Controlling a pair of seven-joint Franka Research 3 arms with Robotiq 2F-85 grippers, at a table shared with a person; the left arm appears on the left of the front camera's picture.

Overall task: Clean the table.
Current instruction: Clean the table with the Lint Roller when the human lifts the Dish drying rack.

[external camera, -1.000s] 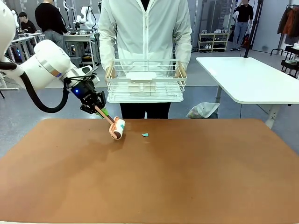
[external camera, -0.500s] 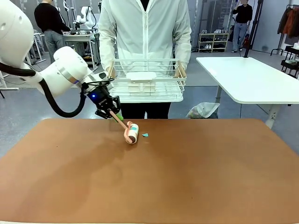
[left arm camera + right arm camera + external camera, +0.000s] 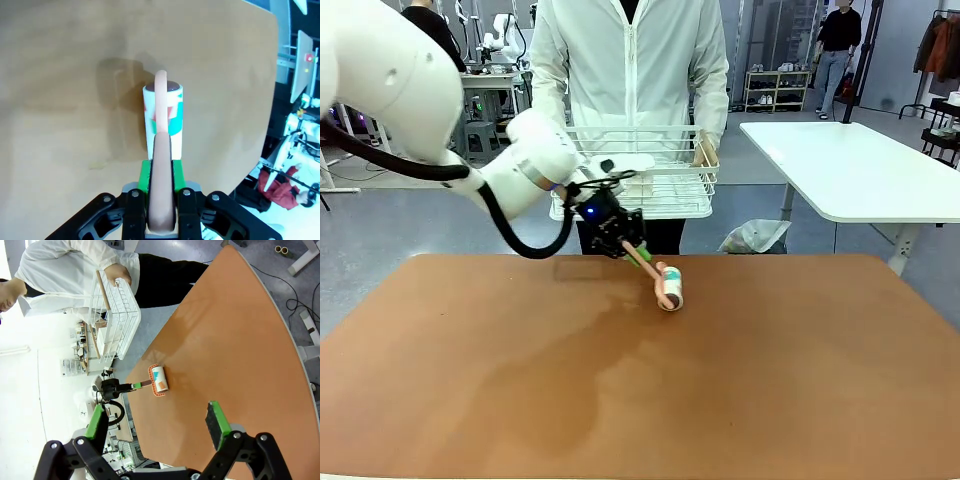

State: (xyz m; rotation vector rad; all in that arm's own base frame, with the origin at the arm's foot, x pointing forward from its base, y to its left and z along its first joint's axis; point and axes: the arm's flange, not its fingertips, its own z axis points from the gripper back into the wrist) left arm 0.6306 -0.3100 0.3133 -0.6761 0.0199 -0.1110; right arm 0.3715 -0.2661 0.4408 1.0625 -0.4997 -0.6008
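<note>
The reddish-brown table spreads across the front view. My left gripper is shut on the pink handle of a lint roller, whose white and teal roll rests on the tabletop near the far edge, right of the gripper. In the left wrist view the handle runs between the green pads to the lint roller lying on the table. My right gripper hangs open above the table, with nothing between its fingers and the lint roller far below it.
A person in a white jacket stands at the far side, holding a white wire basket above the table's edge with white items inside. A smaller white-topped table stands at the back right. A grey bag lies on the floor behind.
My left arm has swept the lint roller rightward along the far part of the table. The small teal scrap that lay in its path no longer shows.
</note>
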